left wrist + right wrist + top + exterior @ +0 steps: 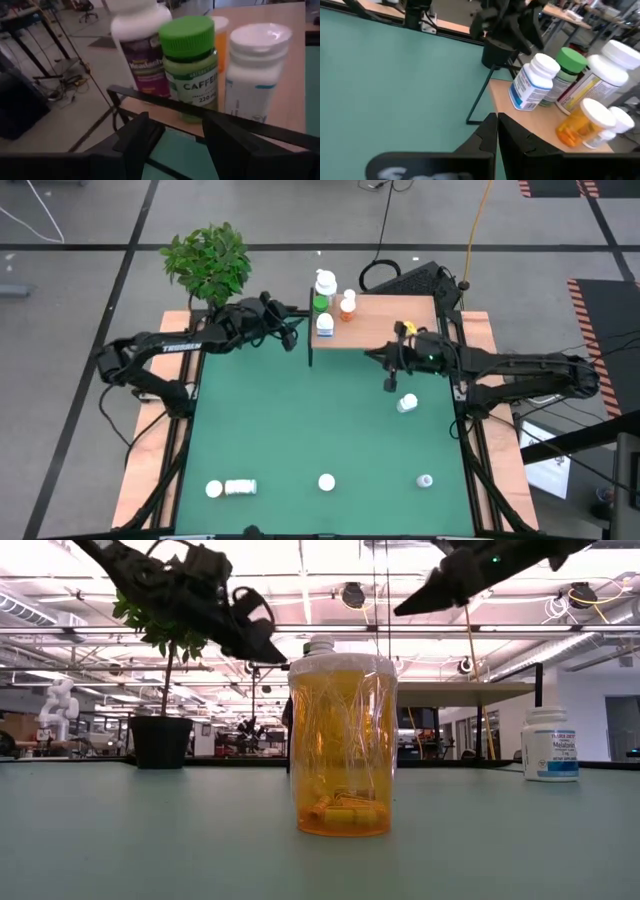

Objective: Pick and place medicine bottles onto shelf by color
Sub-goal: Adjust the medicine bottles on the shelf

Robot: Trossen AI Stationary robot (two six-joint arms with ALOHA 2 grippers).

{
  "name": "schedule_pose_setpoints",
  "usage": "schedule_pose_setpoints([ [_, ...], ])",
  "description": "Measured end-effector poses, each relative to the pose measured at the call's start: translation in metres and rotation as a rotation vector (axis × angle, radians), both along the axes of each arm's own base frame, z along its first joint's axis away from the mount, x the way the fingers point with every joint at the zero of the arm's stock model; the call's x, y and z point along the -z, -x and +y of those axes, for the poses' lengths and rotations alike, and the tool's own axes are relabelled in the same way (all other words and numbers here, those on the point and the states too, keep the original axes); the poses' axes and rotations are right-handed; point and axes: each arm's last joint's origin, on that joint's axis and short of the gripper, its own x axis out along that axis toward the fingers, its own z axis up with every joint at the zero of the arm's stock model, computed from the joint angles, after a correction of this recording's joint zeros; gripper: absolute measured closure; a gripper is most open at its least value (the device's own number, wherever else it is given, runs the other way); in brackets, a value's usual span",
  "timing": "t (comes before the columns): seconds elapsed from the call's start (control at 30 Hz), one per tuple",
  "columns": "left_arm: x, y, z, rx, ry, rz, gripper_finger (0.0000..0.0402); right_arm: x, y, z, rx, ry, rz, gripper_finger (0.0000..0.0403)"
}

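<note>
The shelf (385,322) stands at the mat's far side. Several medicine bottles stand on its left end: a large white one (325,281), a green-capped one (190,65), an orange one (347,306) and a white one with a blue label (532,82). My left gripper (180,142) is open and empty, level, just off the shelf's left edge and facing these bottles. My right gripper (496,131) is shut and empty, above the shelf's near edge, pointing toward the bottles. Other bottles stand on the mat, one of them (407,402) near the right arm.
A potted plant (208,260) stands at the far left, behind the left arm. On the mat's near part stand a white cap (214,489), a lying bottle (241,487), an orange bottle (343,745) and a small one (425,480). Wooden rails (150,450) flank the mat.
</note>
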Motion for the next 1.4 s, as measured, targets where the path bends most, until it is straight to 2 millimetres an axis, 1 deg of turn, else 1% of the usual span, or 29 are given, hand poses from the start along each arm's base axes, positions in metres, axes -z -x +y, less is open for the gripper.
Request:
schedule_pose_setpoints([
  [0.1,0.006,-0.007,0.006,0.002,0.012,-0.01,0.0216,0.002,0.004,0.007,0.012,0.017,-0.003,0.0397],
  [0.23,0.009,-0.01,0.01,-0.016,0.015,-0.017,0.0216,0.004,0.006,0.012,0.025,0.03,0.006,0.0397],
  [0.3,0.009,-0.01,0.01,-0.019,0.015,-0.024,0.0226,0.005,0.007,0.012,0.037,0.037,0.018,0.0397],
  [0.4,0.006,-0.011,0.01,-0.021,0.002,-0.044,0.026,0.005,0.007,0.012,0.054,0.049,0.023,0.0397],
  [0.67,0.003,-0.011,0.011,-0.023,-0.009,-0.078,0.0379,0.005,0.007,0.011,0.061,0.076,0.031,0.0397],
  [0.73,0.003,-0.012,0.01,-0.021,-0.007,-0.078,0.0394,0.005,0.008,0.01,0.094,0.096,0.036,0.0397],
  [0.93,0.005,-0.016,0.011,-0.02,-0.01,-0.109,0.0397,0.005,0.008,0.01,0.116,0.107,0.04,0.0397],
  [1.03,0.01,-0.017,0.011,-0.022,0.008,-0.094,0.0396,0.006,0.008,0.01,0.121,0.094,0.044,0.0397],
  [1.27,0.011,-0.02,0.011,-0.017,0.0,-0.113,0.0398,0.006,0.009,0.01,0.122,0.09,0.047,0.0397],
  [1.4,0.015,-0.022,0.011,-0.014,0.009,-0.103,0.0394,0.007,0.009,0.009,0.16,0.061,0.041,0.0397],
])
